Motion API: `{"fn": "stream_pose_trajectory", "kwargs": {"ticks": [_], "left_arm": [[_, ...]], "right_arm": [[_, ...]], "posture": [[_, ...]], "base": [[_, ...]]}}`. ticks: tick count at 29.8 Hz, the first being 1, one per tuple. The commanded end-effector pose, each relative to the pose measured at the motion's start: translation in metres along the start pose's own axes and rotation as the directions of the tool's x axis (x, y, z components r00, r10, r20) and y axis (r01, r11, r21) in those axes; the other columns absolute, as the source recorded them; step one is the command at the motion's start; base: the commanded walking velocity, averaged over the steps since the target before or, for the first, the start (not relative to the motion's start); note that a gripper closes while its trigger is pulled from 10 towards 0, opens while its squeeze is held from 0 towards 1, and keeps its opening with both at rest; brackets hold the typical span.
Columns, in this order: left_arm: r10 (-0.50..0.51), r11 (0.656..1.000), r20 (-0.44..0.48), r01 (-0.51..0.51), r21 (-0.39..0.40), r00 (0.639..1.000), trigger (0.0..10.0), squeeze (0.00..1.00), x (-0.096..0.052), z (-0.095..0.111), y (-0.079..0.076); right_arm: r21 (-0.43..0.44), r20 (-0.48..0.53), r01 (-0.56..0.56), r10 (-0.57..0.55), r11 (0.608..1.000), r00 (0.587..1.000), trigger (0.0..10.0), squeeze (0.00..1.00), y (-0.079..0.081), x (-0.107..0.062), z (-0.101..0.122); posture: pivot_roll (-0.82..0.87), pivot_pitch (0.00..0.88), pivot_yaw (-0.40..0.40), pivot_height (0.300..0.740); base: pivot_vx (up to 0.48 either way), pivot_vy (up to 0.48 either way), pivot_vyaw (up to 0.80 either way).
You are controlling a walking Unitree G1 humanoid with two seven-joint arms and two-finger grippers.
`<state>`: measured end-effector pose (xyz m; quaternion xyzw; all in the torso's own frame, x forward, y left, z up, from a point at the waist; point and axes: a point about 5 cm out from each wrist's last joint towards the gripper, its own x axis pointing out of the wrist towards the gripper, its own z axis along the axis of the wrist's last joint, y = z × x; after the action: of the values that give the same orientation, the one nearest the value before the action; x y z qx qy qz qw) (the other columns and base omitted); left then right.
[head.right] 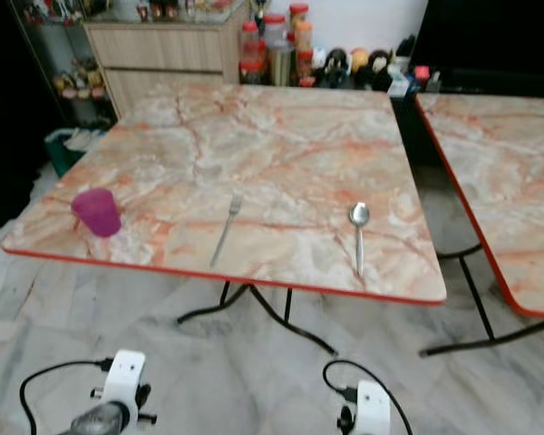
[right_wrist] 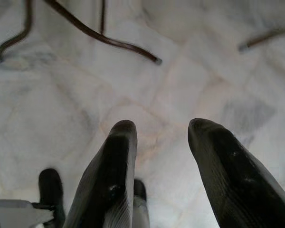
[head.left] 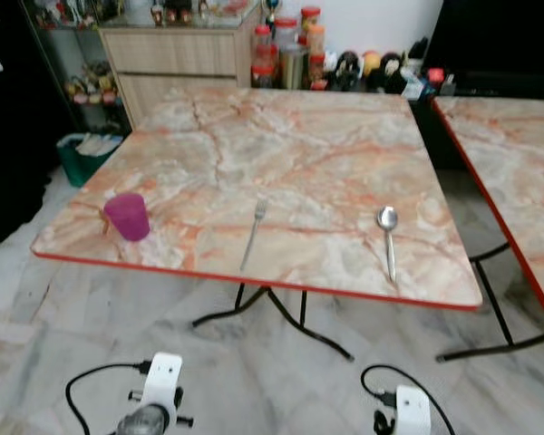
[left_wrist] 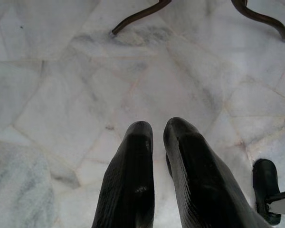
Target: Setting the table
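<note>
A marble-patterned table with a red edge stands before me. On it a purple cup stands upright near the front left corner. A metal fork lies at the front middle, and a metal spoon lies to its right, both handles pointing toward me. Both arms hang low in front of the table, over the floor. My left gripper is slightly open with nothing between its fingers. My right gripper is open and empty.
A second marble table stands to the right with a gap between. Jars and bottles and a wooden cabinet line the back wall. A green bin sits at the far left. Black table legs spread over the marble floor.
</note>
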<state>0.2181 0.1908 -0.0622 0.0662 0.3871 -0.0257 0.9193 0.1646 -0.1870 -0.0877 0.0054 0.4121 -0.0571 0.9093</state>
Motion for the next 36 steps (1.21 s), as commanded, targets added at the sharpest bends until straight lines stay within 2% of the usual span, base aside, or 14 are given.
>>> {"fn": "stream_pose_trajectory", "kwargs": {"ticks": [1, 6, 8, 12, 15, 20, 24, 27, 28, 30, 31, 32, 33, 36], "left_arm": [[0.005, 1.0, -0.028, -0.005, 0.022, 1.0, 10.0, 0.0, -0.001, -0.006, 0.002], [0.003, 1.0, -0.032, -0.003, 0.023, 0.999, 10.0, 0.0, -0.002, -0.008, 0.001], [0.0, 1.0, -0.033, 0.0, 0.022, 0.999, 10.0, 0.0, -0.002, -0.009, 0.0], [0.0, 1.0, -0.033, 0.001, 0.023, 0.999, 10.0, 0.0, -0.002, -0.009, 0.0], [-0.003, 1.0, -0.04, 0.004, 0.025, 0.999, 10.0, 0.0, -0.002, -0.011, -0.001], [-0.003, 1.0, -0.047, 0.005, 0.027, 0.999, 10.0, 0.0, -0.003, -0.013, -0.001], [-0.002, 1.0, -0.05, 0.004, 0.027, 0.999, 10.0, 0.0, -0.003, -0.014, -0.001], [-0.002, 1.0, -0.049, 0.003, 0.028, 0.999, 10.0, 0.0, -0.003, -0.014, -0.001], [-0.004, 1.0, -0.044, 0.005, 0.027, 0.999, 10.0, 0.0, -0.003, -0.012, -0.002], [-0.005, 1.0, -0.042, 0.006, 0.027, 0.999, 10.0, 0.0, -0.003, -0.012, -0.002], [-0.006, 1.0, -0.034, 0.007, 0.024, 0.999, 10.0, 0.0, -0.002, -0.01, -0.003], [-0.006, 1.0, -0.034, 0.007, 0.024, 0.999, 10.0, 0.0, -0.002, -0.01, -0.003], [-0.006, 1.0, -0.03, 0.007, 0.024, 1.0, 10.0, 0.0, -0.002, -0.008, -0.004], [-0.004, 1.0, -0.024, 0.005, 0.021, 1.0, 10.0, 0.0, -0.001, -0.007, -0.004]], "right_arm": [[-0.024, 0.036, -0.003, 0.004, 1.0, 0.999, 10.0, 0.0, -0.003, -0.002, 0.0], [-0.027, 0.091, 0.005, -0.002, 1.0, 0.996, 10.0, 0.0, -0.009, -0.006, -0.002], [-0.021, 0.159, 0.019, -0.015, 1.0, 0.987, 10.0, 0.0, -0.016, -0.011, -0.001], [-0.022, 0.162, 0.019, -0.015, 1.0, 0.987, 10.0, 0.0, -0.016, -0.011, -0.001], [-0.064, 0.288, 0.019, 0.0, 0.998, 0.958, 10.0, 0.0, -0.018, -0.02, 0.004], [-0.101, 0.35, 0.015, 0.021, 0.995, 0.937, 10.0, 0.0, -0.016, -0.028, 0.005], [-0.095, 0.413, 0.036, 0.006, 0.995, 0.911, 10.0, 0.0, -0.02, -0.036, 0.01], [-0.107, 0.472, 0.051, 0.005, 0.993, 0.881, 10.0, 0.0, -0.02, -0.038, 0.025], [-0.094, 0.52, 0.06, -0.002, 0.994, 0.854, 10.0, 0.0, -0.019, -0.038, 0.041], [-0.091, 0.536, 0.062, -0.003, 0.994, 0.844, 10.0, 0.0, -0.019, -0.037, 0.048], [-0.082, 0.578, 0.065, -0.006, 0.995, 0.816, 10.0, 0.0, -0.016, -0.036, 0.066], [-0.082, 0.578, 0.065, -0.006, 0.995, 0.816, 10.0, 0.0, -0.016, -0.036, 0.066], [-0.079, 0.608, 0.06, 0.001, 0.995, 0.794, 10.0, 0.0, -0.013, -0.034, 0.081], [-0.075, 0.645, 0.058, 0.004, 0.996, 0.764, 10.0, 0.0, -0.009, -0.03, 0.104]], "posture": [[0.04, 0.0, -0.008, 0.736], [0.03, 0.0, -0.005, 0.736], [0.01, 0.0, -0.004, 0.736], [0.01, 0.0, -0.004, 0.736], [0.0, 0.0, -0.005, 0.736], [-0.01, 0.0, -0.003, 0.736], [-0.01, 0.0, -0.002, 0.736], [-0.01, 0.0, 0.002, 0.736], [-0.02, 0.0, 0.005, 0.736], [-0.02, 0.0, 0.004, 0.736], [-0.02, 0.0, 0.004, 0.736], [-0.02, 0.0, 0.004, 0.736], [-0.02, 0.0, 0.004, 0.736], [-0.01, 0.0, 0.002, 0.736]], "base": [[0.0, 0.0, 0.0], [0.0, 0.0, 0.0], [0.0, 0.0, 0.0], [0.0, 0.0, 0.0], [0.0, 0.0, 0.0], [0.0, 0.0, 0.0], [0.0, 0.0, 0.0], [0.0, 0.0, 0.0], [0.0, 0.0, 0.0], [0.0, 0.0, 0.0], [0.0, 0.0, 0.0], [0.0, 0.0, 0.0], [0.0, 0.0, 0.0], [0.0, 0.0, 0.0]]}}
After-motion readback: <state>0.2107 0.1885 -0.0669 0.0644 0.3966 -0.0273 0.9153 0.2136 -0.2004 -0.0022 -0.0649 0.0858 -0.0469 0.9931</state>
